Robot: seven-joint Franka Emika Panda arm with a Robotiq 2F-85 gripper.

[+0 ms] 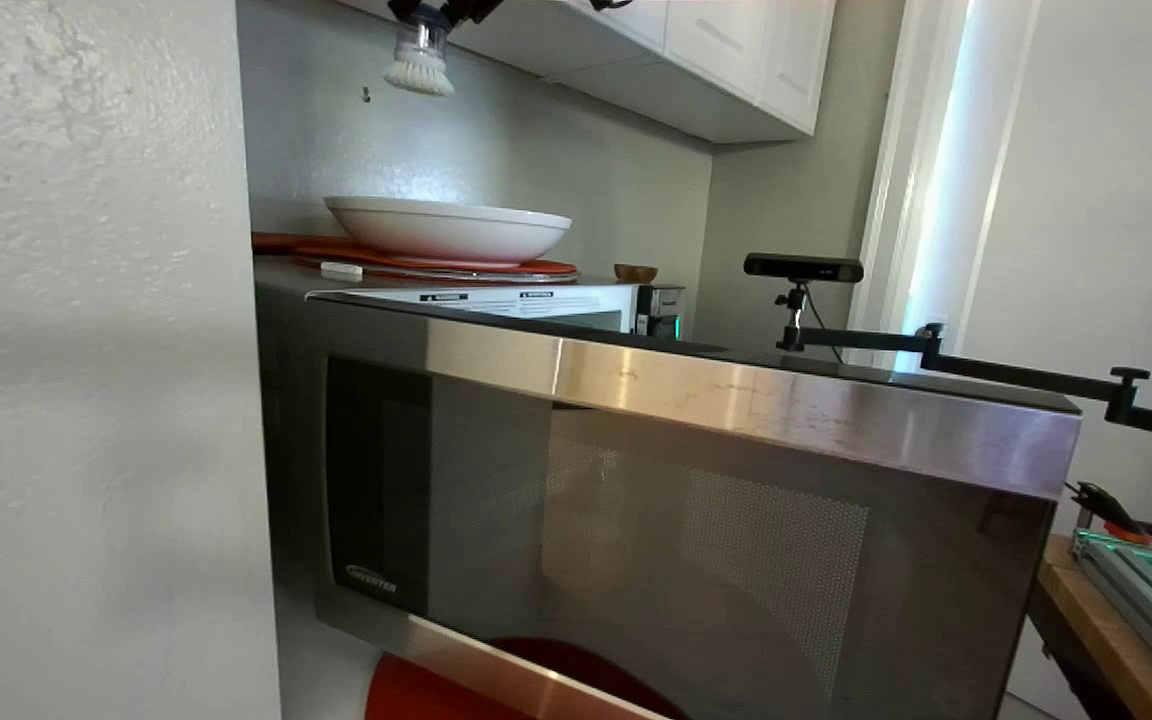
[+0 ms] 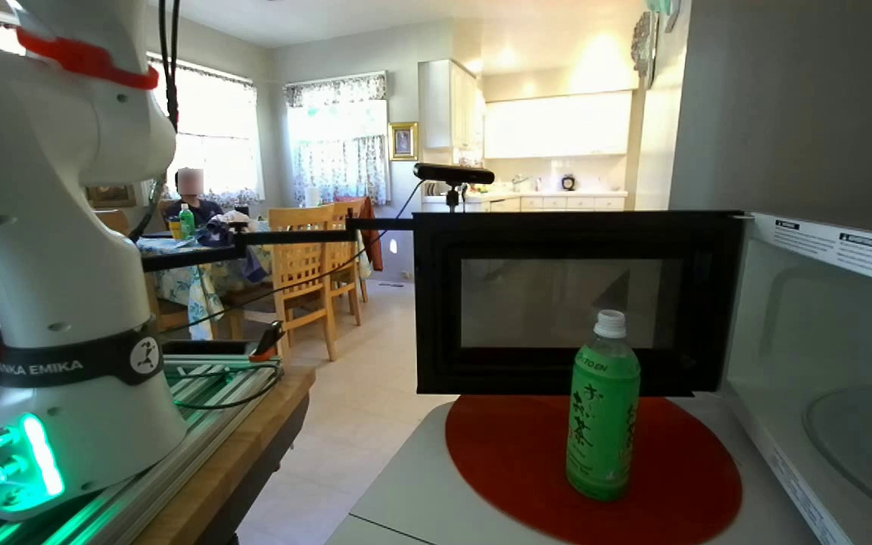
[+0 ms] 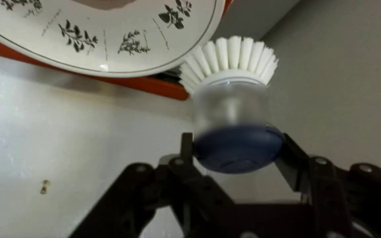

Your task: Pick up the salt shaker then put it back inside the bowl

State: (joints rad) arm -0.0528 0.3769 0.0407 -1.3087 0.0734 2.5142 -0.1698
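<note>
My gripper (image 1: pixel 436 14) is shut on a small brush (image 1: pixel 420 72) with a dark blue top, clear body and white bristles. The bristles point down. In the wrist view the gripper's fingers (image 3: pixel 236 145) press on both sides of the brush's blue top (image 3: pixel 240 150). The wide white bowl (image 1: pixel 451 230) stands on the appliance top, well below the brush. In the wrist view the bowl (image 3: pixel 111 61) shows a leaf pattern inside its rim, and the bristles overlap its edge. Most of its inside is out of view. No salt shaker as such shows.
The bowl rests on a red-edged tray (image 1: pixel 561 268) above a microwave with its door (image 2: pixel 436 303) open. A small wooden bowl (image 1: pixel 636 273) and a white block (image 1: pixel 341 270) are near. White cabinets (image 1: pixel 726 60) hang above. A green bottle (image 2: pixel 602 424) stands below.
</note>
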